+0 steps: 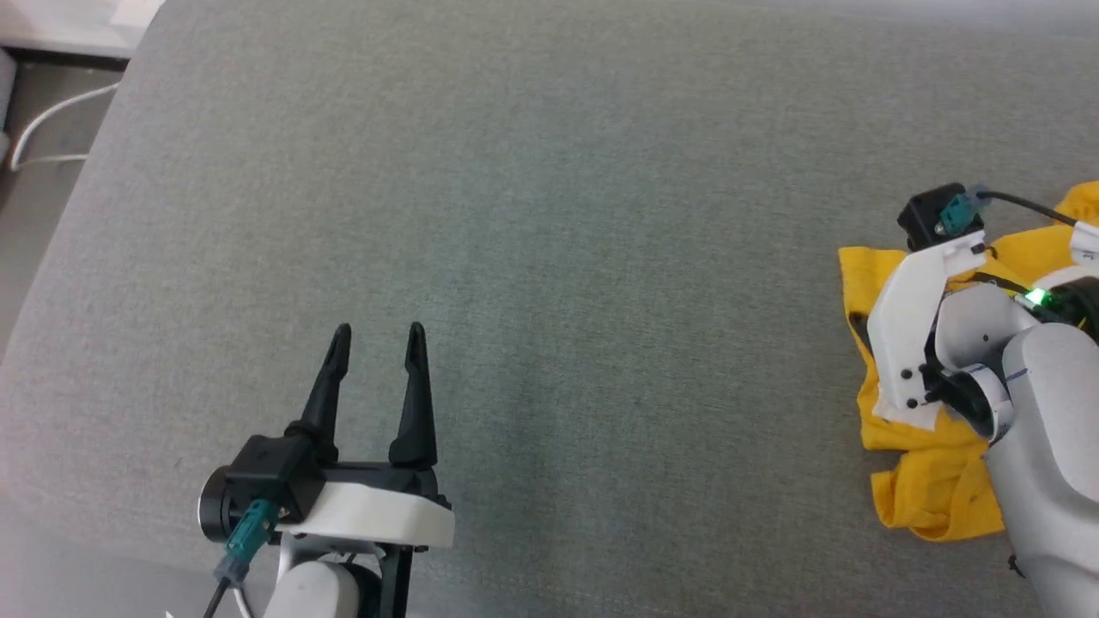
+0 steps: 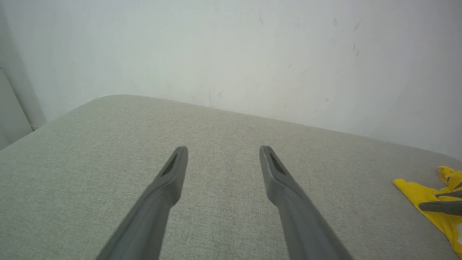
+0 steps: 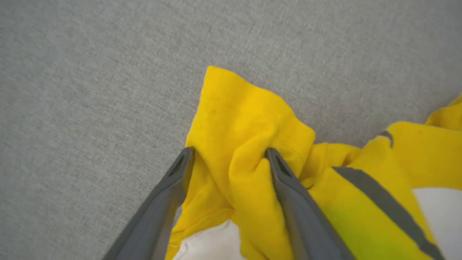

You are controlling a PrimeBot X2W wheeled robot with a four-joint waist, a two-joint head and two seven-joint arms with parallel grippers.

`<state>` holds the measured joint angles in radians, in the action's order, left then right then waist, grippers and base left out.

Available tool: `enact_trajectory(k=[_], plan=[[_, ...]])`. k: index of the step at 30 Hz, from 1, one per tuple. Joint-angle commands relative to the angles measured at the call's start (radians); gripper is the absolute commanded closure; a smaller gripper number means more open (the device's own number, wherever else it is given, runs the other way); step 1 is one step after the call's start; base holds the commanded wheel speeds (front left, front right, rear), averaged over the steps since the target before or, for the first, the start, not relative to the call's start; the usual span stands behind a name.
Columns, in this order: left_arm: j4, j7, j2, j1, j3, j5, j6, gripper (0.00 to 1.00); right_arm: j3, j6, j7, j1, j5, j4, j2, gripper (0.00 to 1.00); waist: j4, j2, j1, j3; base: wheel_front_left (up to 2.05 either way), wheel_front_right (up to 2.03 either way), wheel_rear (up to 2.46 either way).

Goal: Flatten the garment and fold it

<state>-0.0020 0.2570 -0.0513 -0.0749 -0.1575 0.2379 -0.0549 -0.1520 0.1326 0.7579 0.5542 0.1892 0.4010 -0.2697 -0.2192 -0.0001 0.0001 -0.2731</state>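
Garment (image 3: 249,119) crumpled on grey surface (image 1: 549,215) | right gripper (image 3: 229,151) spread astride fold

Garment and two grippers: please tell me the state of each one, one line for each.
garment: crumpled in a heap on the grey surface, not flat, not folded.
left gripper: open, empty, over bare surface, apart from the garment.
right gripper: open, fingers either side of a bunched yellow fold, not closed on it.
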Motion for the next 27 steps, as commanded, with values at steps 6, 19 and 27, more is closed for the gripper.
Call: enact_trajectory(k=[6, 19, 27], plan=[[0.004, 0.005, 0.001, -0.028, -0.004, 0.009, -0.011, 0.00, 0.044, -0.002, -0.016, 0.019, -0.035, 0.082, 0.016, 1.00, -0.039, 0.0001, -0.0001, -0.024, 0.00, 0.00, 0.00], [0.014, 0.005, 0.001, -0.012, 0.011, 0.005, -0.017, 0.00, -0.106, -0.002, -0.176, 0.123, 0.031, 0.022, 0.082, 1.00, -0.006, 0.0001, -0.0001, 0.026, 0.00, 0.00, 0.00], [0.013, 0.005, 0.001, -0.012, 0.003, 0.014, -0.019, 0.00, -0.361, -0.002, -0.238, 0.193, 0.166, 0.062, 0.204, 1.00, -0.041, 0.0001, -0.0001, 0.035, 0.00, 0.00, 0.00]])
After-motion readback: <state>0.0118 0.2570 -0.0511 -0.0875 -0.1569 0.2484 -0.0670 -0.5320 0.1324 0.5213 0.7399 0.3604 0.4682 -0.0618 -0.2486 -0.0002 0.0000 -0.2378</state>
